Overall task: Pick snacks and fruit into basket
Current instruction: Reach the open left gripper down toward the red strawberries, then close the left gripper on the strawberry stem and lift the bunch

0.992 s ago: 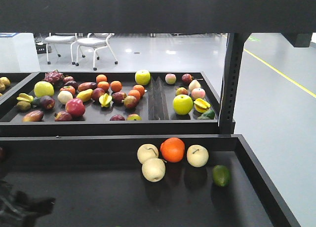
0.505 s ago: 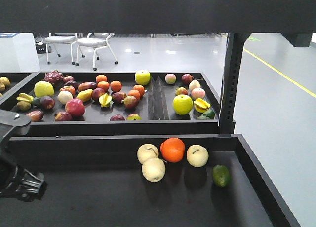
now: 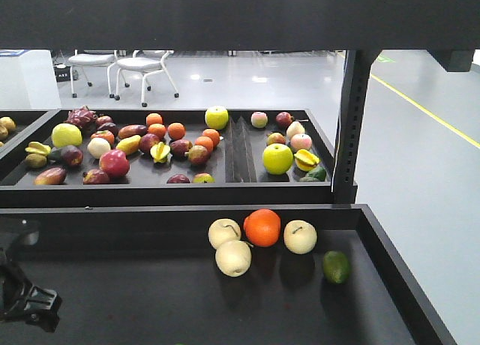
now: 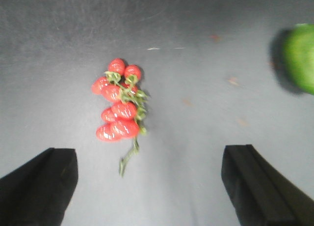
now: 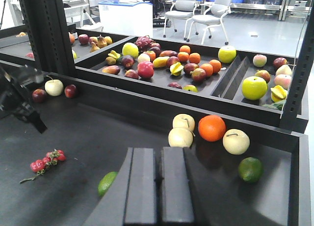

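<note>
Dark bench (image 4: 206, 34) carries a red tomato cluster (image 4: 119, 105), which lies just before the left tool (image 4: 149, 157), whose fingers stand wide apart. On the right tool (image 5: 158, 155) the fingers are pressed together, near a green fruit (image 5: 107, 183).

Overhead light was bright, glare patches on the grey floor (image 3: 259, 79), lower tray (image 3: 150, 300) dim — left wrist view was blurred, tomato cluster (image 4: 119, 108) soft-edged.

Green-stemmed red tomatoes (image 4: 117, 113), cream pears (image 3: 233, 258), bright orange (image 3: 262, 227), black tray (image 3: 150, 300).
</note>
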